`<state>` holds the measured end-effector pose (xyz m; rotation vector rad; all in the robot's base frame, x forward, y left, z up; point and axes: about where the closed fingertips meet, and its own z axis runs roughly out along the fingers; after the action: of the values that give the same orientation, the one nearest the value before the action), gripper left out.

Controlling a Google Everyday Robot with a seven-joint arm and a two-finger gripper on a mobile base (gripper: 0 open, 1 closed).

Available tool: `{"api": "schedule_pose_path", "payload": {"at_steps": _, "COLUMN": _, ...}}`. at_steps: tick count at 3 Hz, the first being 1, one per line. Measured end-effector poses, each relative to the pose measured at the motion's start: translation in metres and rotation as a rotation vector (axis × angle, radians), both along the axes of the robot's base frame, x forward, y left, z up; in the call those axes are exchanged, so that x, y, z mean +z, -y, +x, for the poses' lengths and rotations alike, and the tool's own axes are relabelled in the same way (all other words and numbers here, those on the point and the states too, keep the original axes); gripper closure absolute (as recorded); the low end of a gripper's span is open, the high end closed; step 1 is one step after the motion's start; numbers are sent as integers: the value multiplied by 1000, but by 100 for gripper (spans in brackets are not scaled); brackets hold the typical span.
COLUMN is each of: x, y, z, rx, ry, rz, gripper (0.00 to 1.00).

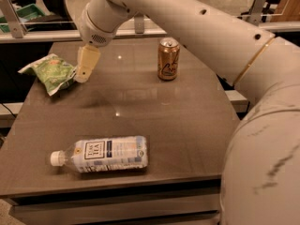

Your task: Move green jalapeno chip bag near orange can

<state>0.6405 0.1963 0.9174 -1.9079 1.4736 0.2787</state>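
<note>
the green jalapeno chip bag (50,73) lies flat and crumpled at the upper left of the frame, close to the left edge of the bench (183,125), with one corner pointing toward the bench's middle. nothing holds it; it rests on its own weight.

the gripper (82,76) hangs just at the bag's right edge, tilted so its tip points down and slightly left toward the foil. from this side-on angle it reads as one pale block, so whether it is open or closed cannot be told, nor whether the tip is touching the bag or only just beside it. that placement looks like the approach to a grasp: coming in at the bag's near side, where a loose edge gives something to pinch.

the arm (187,27) sweeps in from the right of the frame across the top and fills the lower right corner, which is why the far right of the bench is hidden.

the orange can (168,59) stands upright in the upper middle of the frame, well apart from the bag, with bare bench between them. by my reading the move is not yet done; the bag has to be picked up and carried right, then set down beside the can without knocking it, as a slim upright can would tip easily.

a clear bottle (105,154) lies on its side at the lower left, cap pointing left, well clear of the likely path between bag and can.
</note>
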Motion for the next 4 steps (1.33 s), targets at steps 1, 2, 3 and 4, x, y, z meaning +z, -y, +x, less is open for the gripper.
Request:
{"api": "schedule_pose_path", "payload": {"at_steps": 1, "x": -16, "y": -25, "z": 2, "rx": -11, "ry": -27, "rz": 45, "gripper": 0}}
{"api": "schedule_pose_path", "payload": {"at_steps": 2, "x": -31, "y": -50, "z": 3, "rx": -26, "ry": -68, "rz": 92, "gripper": 0}}
{"api": "schedule_pose_path", "payload": {"at_steps": 3, "x": -48, "y": -69, "z": -1, "rx": -43, "ry": -116, "rz": 125, "gripper": 0}}
{"api": "schedule_pose_path", "payload": {"at_steps": 4, "x": -59, "y": -77, "z": -5, "rx": -59, "ry": -144, "rz": 150, "gripper": 18}}
